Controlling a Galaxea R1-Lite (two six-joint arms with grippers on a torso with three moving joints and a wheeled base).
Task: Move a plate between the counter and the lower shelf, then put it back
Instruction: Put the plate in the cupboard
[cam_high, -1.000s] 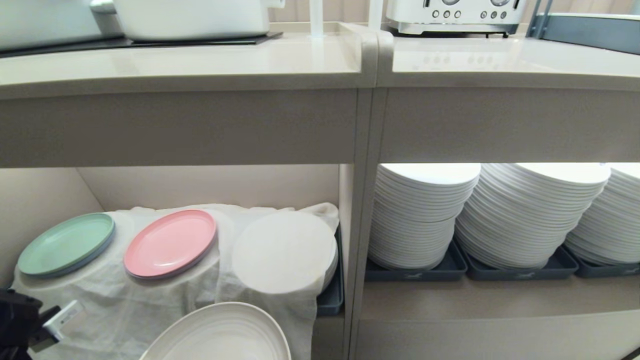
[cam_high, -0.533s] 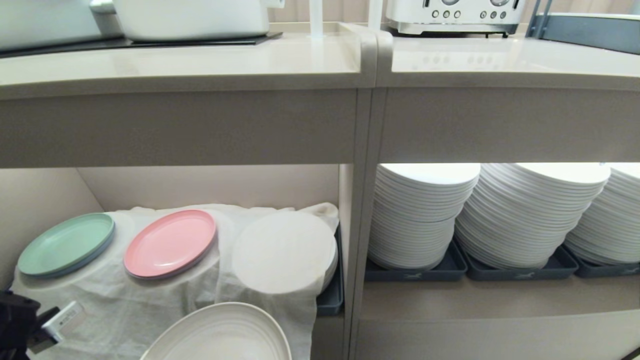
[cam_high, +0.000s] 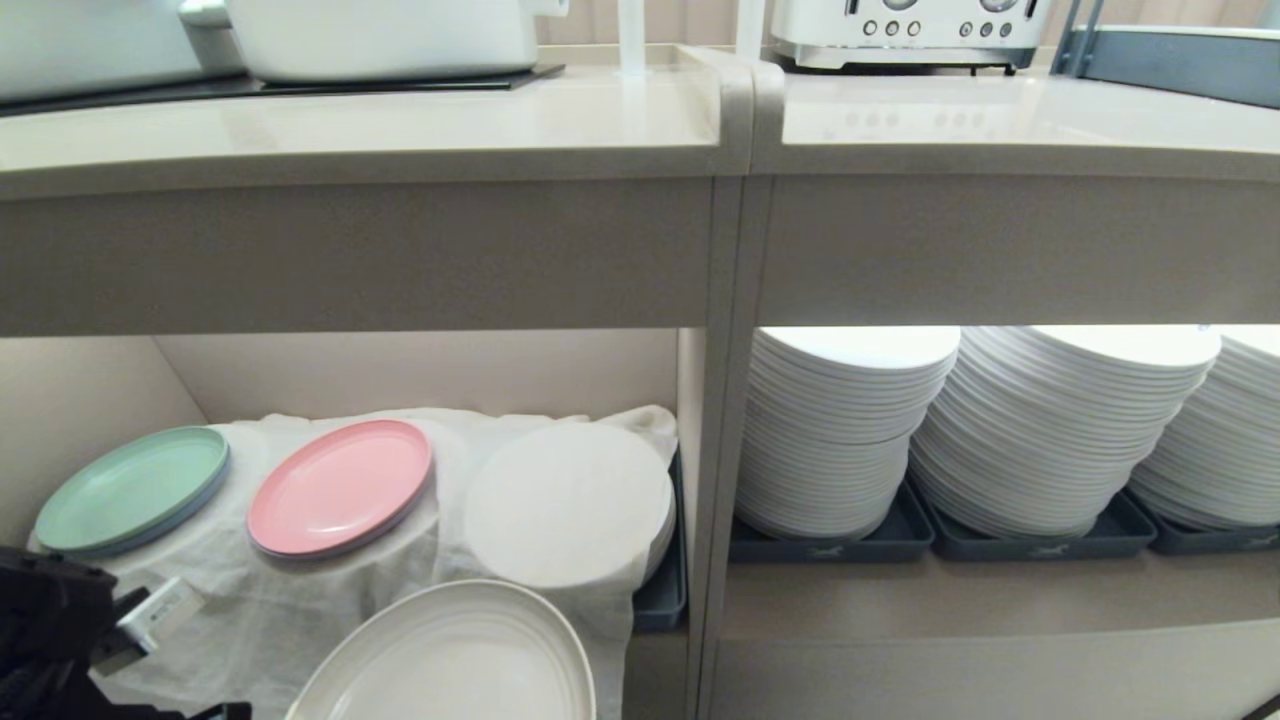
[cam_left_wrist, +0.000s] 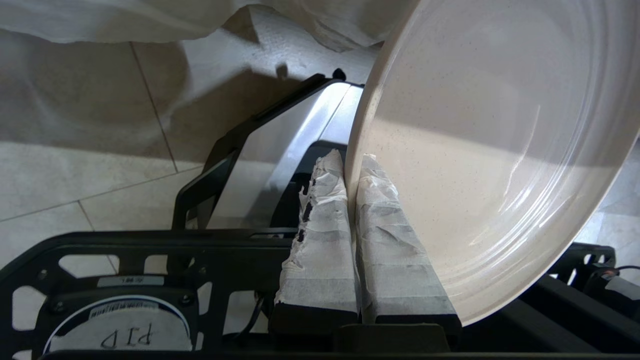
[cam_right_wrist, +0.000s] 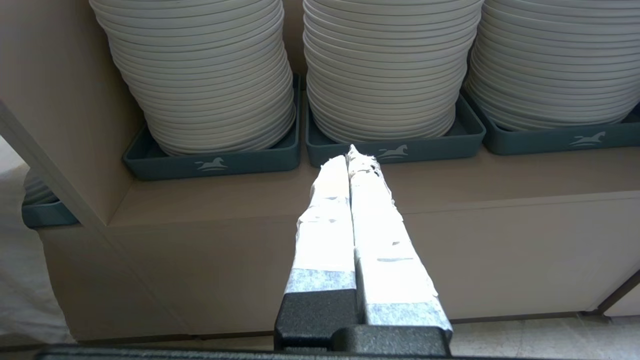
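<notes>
Two grippers in play, only one busy. Left gripper (cam_left_wrist: 352, 165) has its tape-wrapped fingers (cam_left_wrist: 320, 240) clamped on the rim of the large round glossy cream plate (cam_left_wrist: 480, 150), one finger each side of the edge; plate fans out beyond the fingertips, tilted, in front of the white cloth (cam_high: 240, 620) draped over the lower shelf (cam_high: 420, 370), off the long beige counter (cam_high: 350, 120) above. Pink plate (cam_high: 340, 487) and mint-green plate (cam_high: 130, 488) sit on the cloth further in, clear of the fingers. Right gripper (cam_right_wrist: 352, 152) idle, fingers pressed together on nothing, tips pointing at a dark-grey tray (cam_right_wrist: 395, 147) of stacked white plates (cam_right_wrist: 385, 65)
</notes>
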